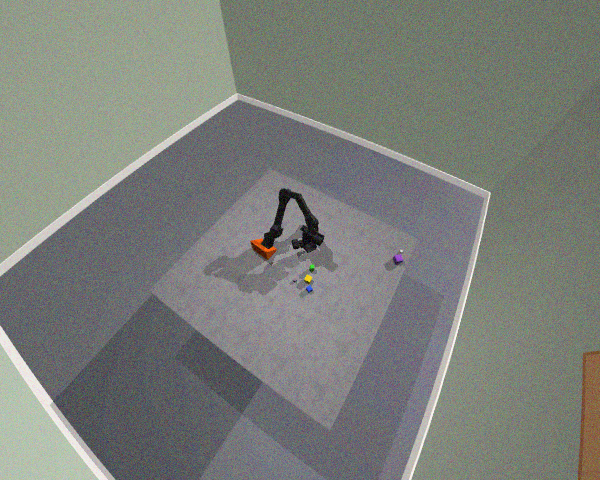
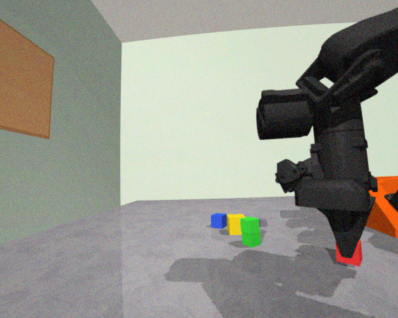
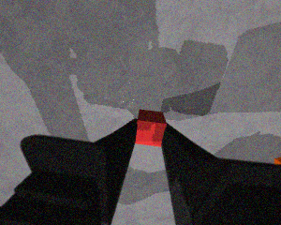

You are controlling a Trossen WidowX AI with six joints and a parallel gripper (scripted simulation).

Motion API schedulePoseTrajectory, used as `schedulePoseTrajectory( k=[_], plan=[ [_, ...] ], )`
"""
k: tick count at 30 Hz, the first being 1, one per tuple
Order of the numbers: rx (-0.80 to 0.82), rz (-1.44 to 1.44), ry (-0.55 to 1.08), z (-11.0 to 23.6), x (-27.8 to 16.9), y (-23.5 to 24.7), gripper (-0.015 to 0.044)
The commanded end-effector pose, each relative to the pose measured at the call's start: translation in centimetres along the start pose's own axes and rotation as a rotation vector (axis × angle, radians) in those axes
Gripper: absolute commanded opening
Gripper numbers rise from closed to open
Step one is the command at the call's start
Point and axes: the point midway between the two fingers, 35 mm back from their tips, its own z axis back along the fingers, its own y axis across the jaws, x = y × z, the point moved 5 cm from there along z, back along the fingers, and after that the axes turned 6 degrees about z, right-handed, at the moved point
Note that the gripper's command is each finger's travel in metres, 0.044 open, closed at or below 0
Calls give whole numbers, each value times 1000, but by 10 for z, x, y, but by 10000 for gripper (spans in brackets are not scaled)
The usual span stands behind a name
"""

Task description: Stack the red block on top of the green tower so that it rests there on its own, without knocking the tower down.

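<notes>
The red block [image 2: 356, 257] [image 3: 151, 131] sits low at the grey floor, between the two dark fingers of my gripper [image 2: 347, 251] [image 3: 150, 136], which is shut on it. The green tower [image 2: 251, 231] [image 1: 311, 267], two green cubes stacked upright, stands apart to the left of the gripper in the exterior view. In the top view the red block is hidden under the arm.
A yellow block [image 2: 234, 223] [image 1: 307, 278] and a blue block [image 2: 218, 220] [image 1: 309, 289] lie just behind the green tower. The arm's orange base [image 2: 387, 212] [image 1: 263, 249] is close to the right of the gripper. A purple block [image 1: 398, 258] lies far off.
</notes>
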Motion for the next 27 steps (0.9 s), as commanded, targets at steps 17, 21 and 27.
schedulePoseTrajectory(
  k=[17, 21, 27],
  plan=[
    [5, 4, -18, 92, 0, 1, 0],
    [7, 0, -35, 102, -2, 1, 0],
    [11, -21, -35, 102, -1, 0, 0]
  ],
)
